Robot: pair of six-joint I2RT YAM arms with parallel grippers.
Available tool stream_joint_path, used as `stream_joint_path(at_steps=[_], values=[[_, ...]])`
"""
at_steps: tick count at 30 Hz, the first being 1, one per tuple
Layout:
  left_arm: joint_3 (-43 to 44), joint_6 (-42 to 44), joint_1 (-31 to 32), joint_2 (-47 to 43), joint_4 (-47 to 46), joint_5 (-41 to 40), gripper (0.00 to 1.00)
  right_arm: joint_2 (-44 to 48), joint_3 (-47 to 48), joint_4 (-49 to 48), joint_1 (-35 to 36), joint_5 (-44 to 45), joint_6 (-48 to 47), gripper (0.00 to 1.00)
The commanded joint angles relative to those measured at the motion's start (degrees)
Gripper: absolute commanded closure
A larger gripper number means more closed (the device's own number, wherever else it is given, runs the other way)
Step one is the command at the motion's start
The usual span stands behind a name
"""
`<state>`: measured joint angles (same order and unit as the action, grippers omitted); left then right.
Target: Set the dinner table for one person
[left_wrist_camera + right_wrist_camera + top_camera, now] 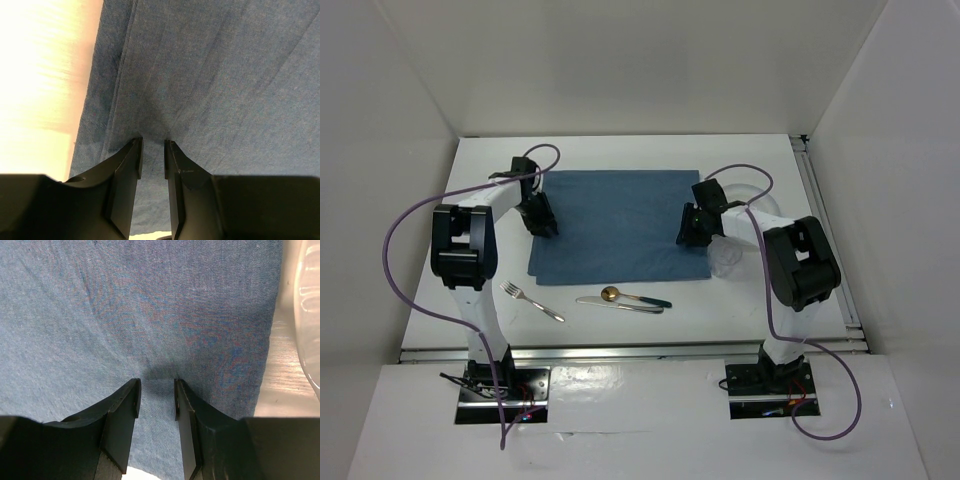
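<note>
Cloth sits at the middle of the scene: a blue woven placemat [615, 225], rectangular and matte, lies flat on the dinner table [620, 150], whose smooth white top runs to a metal rail [620, 350] at the near edge. The left gripper [542, 222] is down on the mat's left border. Up close, its black wedge-shaped fingers [127, 170] stand almost together, and soft creases in the fabric run into the slit between them, but it is not nipping the mat. The right gripper [692, 232] is down at the right border, its fingers [122, 415] likewise drawn close over a small dark pucker of the weave.

Nearer the arm bases, a slim metal fork [532, 301] lies on bare tabletop at an angle. Just beside it are a knife [620, 305] and a spoon [612, 294] with a golden bowl and a dark handle. A clear cup [725, 256] stands just off the mat's right corner.
</note>
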<state>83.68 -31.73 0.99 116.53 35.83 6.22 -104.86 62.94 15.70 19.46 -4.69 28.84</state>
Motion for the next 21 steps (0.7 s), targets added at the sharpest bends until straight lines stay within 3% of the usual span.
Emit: stream_joint_path(at_steps=[1,8,15,21], values=[[0.43,0.0,0.68,0.45,4.59,-0.94,0.59,0.8,-1.15,5.04,-0.39,0.74,-1.07,0.56],[4.11,0.0,0.68,-2.18,6.43,-1.56,0.59,1.94,4.81,5.65,1.27,-0.49,-1.07,0.54],[5.35,0.0,0.68,-1.93,6.97,-2.97,0.59,-5.08,13.07,6.36,3.73,0.2,-1.07,0.53],[4.75,-1.05,0.68,0.36,6.97,-2.88,0.59,-7.55,12.82,5.65,3.74,0.82,-0.02,0.53]])
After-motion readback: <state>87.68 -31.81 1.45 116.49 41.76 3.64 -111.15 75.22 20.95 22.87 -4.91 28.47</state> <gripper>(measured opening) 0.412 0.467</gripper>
